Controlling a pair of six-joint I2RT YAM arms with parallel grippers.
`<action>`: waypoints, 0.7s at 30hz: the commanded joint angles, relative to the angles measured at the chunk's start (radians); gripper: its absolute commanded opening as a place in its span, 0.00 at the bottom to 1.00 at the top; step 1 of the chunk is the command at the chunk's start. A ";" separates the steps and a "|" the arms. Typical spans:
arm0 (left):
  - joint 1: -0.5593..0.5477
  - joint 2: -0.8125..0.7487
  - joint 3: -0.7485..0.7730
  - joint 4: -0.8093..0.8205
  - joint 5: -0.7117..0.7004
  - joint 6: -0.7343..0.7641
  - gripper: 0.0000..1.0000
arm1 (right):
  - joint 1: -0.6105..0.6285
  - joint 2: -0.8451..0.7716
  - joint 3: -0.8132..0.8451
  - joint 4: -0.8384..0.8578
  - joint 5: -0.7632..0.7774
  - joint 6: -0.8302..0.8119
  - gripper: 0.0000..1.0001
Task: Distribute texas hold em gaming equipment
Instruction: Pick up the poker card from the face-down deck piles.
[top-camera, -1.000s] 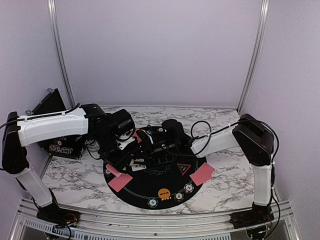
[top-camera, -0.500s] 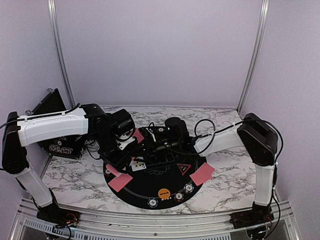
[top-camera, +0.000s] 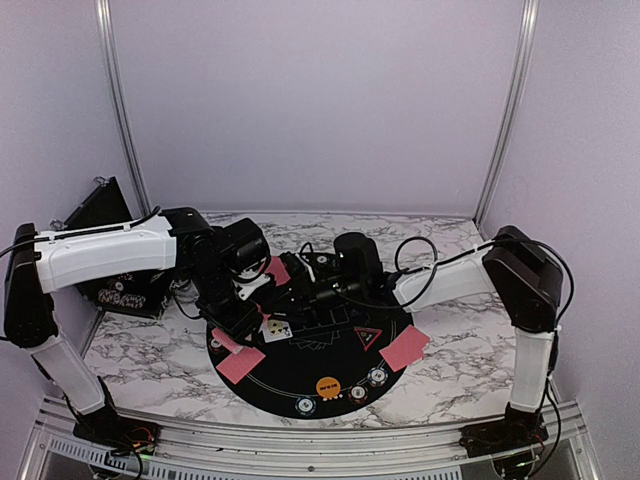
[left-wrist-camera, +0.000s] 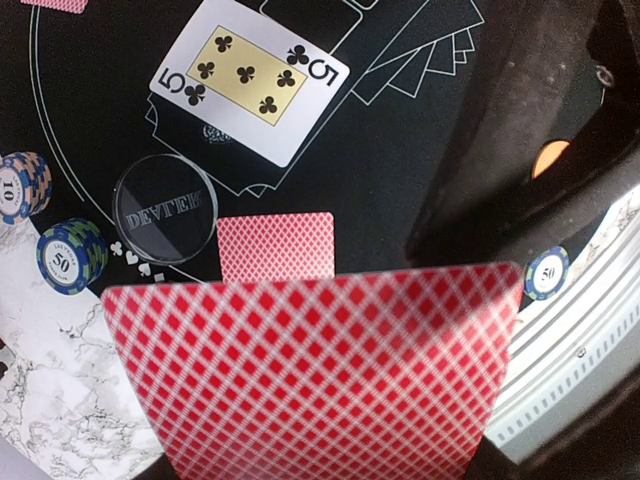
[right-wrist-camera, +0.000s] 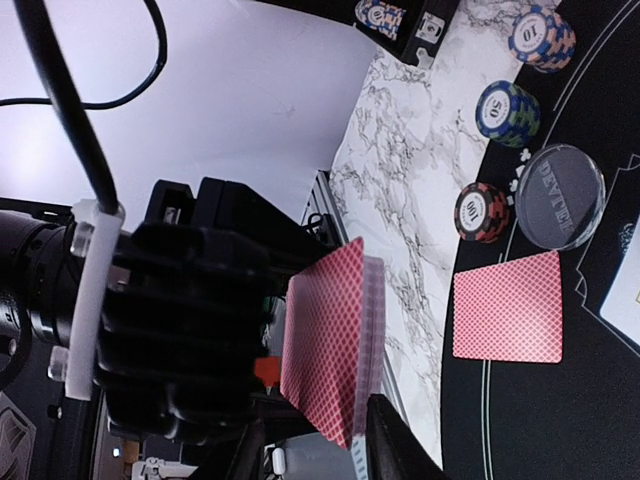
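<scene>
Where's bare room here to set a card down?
Free: marble right of the mat, beyond the right card; mat middle between red triangle, orange disc and left card. Crowded: mat's left side, under the held deck: five of clubs, dealer button, chip stacks.

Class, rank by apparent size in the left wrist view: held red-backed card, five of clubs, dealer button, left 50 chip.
1. Held card, enlarged by nearness to the camera.
2. Five of clubs.
3. Dealer button.
4. Left 50 chip.

Walls (top-camera: 320, 100): plain pale lilac panels, evenly lit.
Posts (top-camera: 117, 110): two metal poles at rear corners.
Surface (top-camera: 140, 350): white marble, grey veins.
Near edge: metal rail (top-camera: 300, 445).
</scene>
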 joint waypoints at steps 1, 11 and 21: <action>-0.002 0.005 0.024 -0.020 -0.005 0.010 0.58 | -0.007 -0.040 0.004 -0.009 0.003 -0.016 0.31; -0.003 0.007 0.025 -0.020 -0.007 0.013 0.58 | -0.002 -0.032 -0.001 -0.009 -0.002 -0.015 0.25; -0.003 0.003 0.024 -0.020 -0.005 0.012 0.58 | -0.002 -0.023 -0.002 -0.003 -0.002 -0.008 0.15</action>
